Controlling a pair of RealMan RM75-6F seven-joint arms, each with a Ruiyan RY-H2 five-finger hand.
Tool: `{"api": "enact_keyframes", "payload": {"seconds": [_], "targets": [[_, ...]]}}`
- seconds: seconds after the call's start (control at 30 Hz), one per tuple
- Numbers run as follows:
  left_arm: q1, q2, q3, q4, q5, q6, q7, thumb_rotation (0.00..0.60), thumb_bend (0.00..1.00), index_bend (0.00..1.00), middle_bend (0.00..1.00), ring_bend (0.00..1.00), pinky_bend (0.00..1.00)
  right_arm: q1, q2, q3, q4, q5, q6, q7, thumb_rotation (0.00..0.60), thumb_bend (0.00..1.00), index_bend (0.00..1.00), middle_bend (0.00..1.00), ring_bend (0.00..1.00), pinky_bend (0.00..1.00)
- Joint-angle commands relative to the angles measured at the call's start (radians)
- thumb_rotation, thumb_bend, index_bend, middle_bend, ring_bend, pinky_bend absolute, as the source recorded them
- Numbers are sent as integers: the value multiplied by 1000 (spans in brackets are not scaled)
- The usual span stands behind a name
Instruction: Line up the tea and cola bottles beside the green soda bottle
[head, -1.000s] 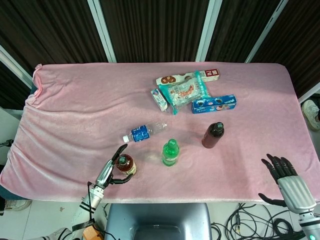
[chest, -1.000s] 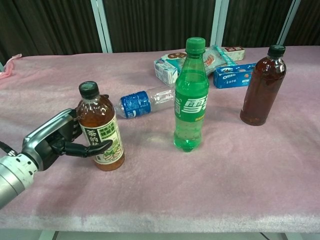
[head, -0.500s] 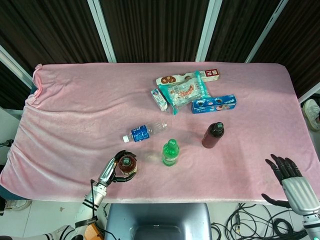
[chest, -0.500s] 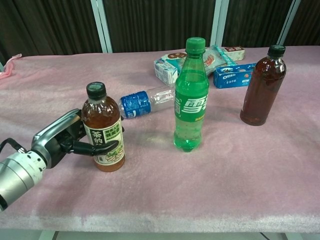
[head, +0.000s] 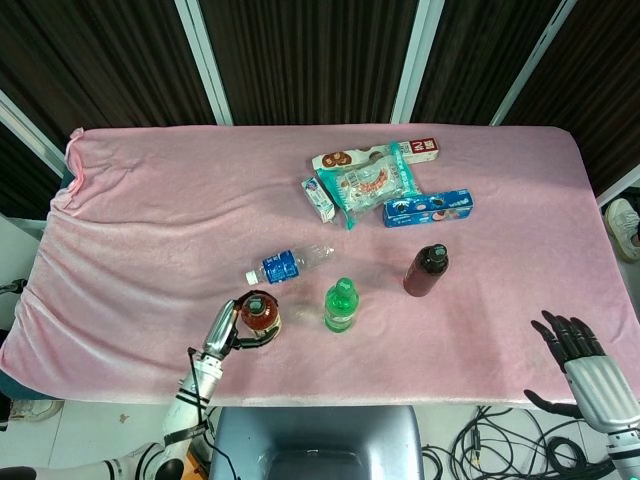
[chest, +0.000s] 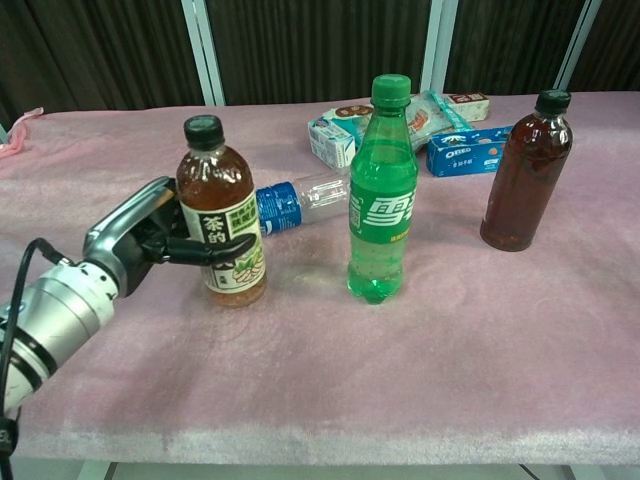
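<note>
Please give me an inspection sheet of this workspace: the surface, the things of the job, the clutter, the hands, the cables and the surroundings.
Surface: pink cloth over the table, slightly wrinkled.
Job's things: tea bottle upright, held; green soda bottle upright to its right; cola bottle upright, further right, standing apart.
Clutter: water bottle lying on its side; snack packets and blue biscuit box at the back.
Hands: left hand grips the tea bottle; right hand off the table edge, fingers spread, holding nothing.
Cables: black cable along the left forearm; more on the floor.
Surroundings: dark curtain with white posts.
</note>
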Motion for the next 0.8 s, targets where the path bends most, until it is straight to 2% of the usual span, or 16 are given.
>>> {"api": "enact_keyframes", "payload": {"seconds": [0.03, 0.37, 0.57, 0.8], "targets": [[-36, -46, -42, -19, -31, -8, 77, 600, 581, 776, 842, 572, 417, 1, 0, 0, 0, 2, -4, 0, 600, 298, 0, 0, 0, 95], [-115, -165, -99, 45, -89, -38, 225, 600, 580, 776, 825, 572, 422, 2, 9, -11, 2, -10, -7, 17, 600, 298, 0, 0, 0, 95], [-129, -199, -108, 107, -110, -50, 232, 600, 577, 775, 825, 570, 418, 0, 14, -15, 10, -21, 3, 39, 600, 298, 0, 0, 0, 95], [-135, -206, -102, 124, -114, -61, 229, 600, 571, 776, 818, 563, 398, -2, 17, -16, 14, -25, 10, 51, 600, 299, 0, 0, 0, 96]]}}
